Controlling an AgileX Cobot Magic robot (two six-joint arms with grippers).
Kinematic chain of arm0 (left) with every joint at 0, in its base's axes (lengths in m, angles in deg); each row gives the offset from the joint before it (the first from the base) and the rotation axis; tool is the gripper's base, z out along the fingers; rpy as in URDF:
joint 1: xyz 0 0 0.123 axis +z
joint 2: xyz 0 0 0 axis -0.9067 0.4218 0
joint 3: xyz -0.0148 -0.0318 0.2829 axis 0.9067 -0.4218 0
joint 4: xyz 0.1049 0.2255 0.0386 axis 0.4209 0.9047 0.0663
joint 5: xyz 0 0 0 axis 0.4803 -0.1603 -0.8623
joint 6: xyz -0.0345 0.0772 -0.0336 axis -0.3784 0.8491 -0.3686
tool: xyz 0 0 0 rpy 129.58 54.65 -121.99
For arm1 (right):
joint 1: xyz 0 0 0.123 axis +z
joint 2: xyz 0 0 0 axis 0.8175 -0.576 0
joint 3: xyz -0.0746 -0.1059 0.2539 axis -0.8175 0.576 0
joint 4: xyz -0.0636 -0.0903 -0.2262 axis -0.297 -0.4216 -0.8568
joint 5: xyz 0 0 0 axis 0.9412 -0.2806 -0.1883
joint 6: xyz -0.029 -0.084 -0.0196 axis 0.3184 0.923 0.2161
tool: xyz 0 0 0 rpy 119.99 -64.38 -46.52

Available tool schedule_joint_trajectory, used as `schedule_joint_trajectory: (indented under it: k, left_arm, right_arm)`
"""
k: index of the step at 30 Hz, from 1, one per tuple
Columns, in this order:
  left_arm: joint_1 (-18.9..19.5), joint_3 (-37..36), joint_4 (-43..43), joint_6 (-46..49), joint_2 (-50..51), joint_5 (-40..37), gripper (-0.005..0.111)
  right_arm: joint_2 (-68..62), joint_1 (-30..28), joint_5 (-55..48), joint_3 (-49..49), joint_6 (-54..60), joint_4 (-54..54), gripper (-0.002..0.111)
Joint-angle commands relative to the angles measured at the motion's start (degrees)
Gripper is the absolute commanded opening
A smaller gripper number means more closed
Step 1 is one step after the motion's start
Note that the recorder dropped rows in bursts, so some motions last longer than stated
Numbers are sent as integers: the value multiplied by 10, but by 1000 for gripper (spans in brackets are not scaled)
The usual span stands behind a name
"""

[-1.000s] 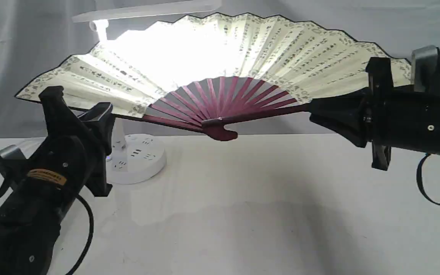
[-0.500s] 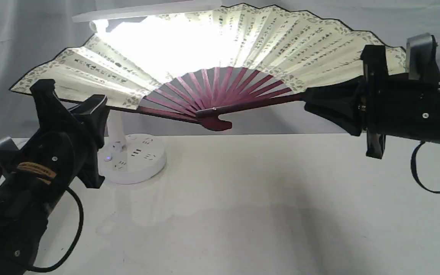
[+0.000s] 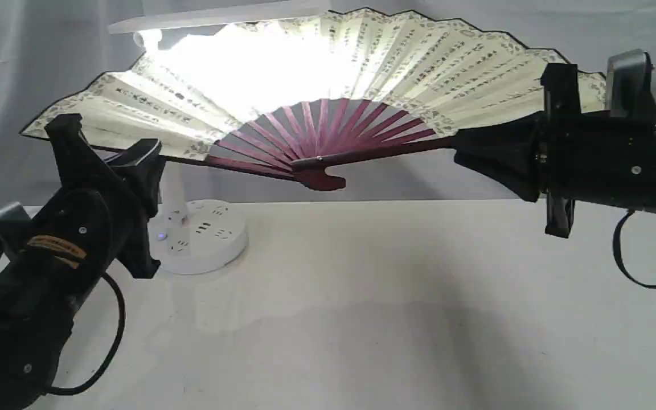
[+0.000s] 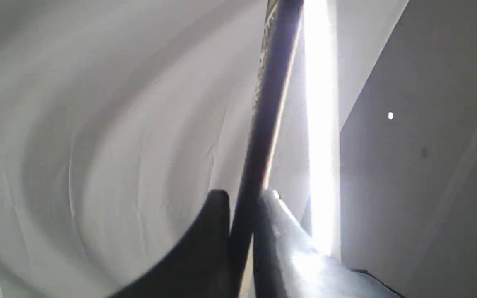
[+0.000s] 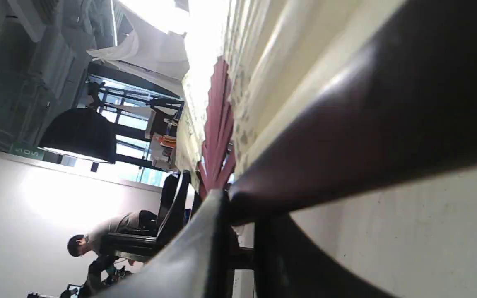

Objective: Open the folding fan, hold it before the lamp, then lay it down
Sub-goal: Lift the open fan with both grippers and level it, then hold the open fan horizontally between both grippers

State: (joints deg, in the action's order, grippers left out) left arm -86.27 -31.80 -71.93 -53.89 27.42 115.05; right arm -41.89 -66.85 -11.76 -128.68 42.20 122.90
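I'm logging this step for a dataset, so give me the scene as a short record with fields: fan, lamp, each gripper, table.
fan: fully open, held in the air in front of the lamp, script side toward the exterior camera
lamp: lit, behind the fan; its glow shows through the paper; base stands on the table
left gripper: shut on the fan's left outer rib
right gripper: shut on the fan's right outer rib
table: white; fan not yet laid on it

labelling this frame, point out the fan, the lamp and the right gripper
fan (image 3: 419, 62), exterior view, cream paper leaf
lamp (image 3: 208, 242), exterior view, round base
right gripper (image 3: 464, 151), exterior view, midway between fingertips
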Motion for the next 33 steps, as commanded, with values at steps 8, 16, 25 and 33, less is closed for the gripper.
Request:
schedule_joint_trajectory:
  k: [8,16,25,33]
  left_arm:
    - [19,8,-86,-45,-37,0,0]
    - [19,8,-93,-18,-91,-75,0]
    - [19,8,-96,-11,-119,-103,0]
    - [19,8,-96,-11,-119,-100,0]
  right_arm:
    - [1,-11,37,0,-24,-15,0]
    - [1,-11,2,0,-33,-15,0]
    - [18,-11,-14,0,-47,-15,0]
    - [43,-11,-6,0,-57,-15,0]
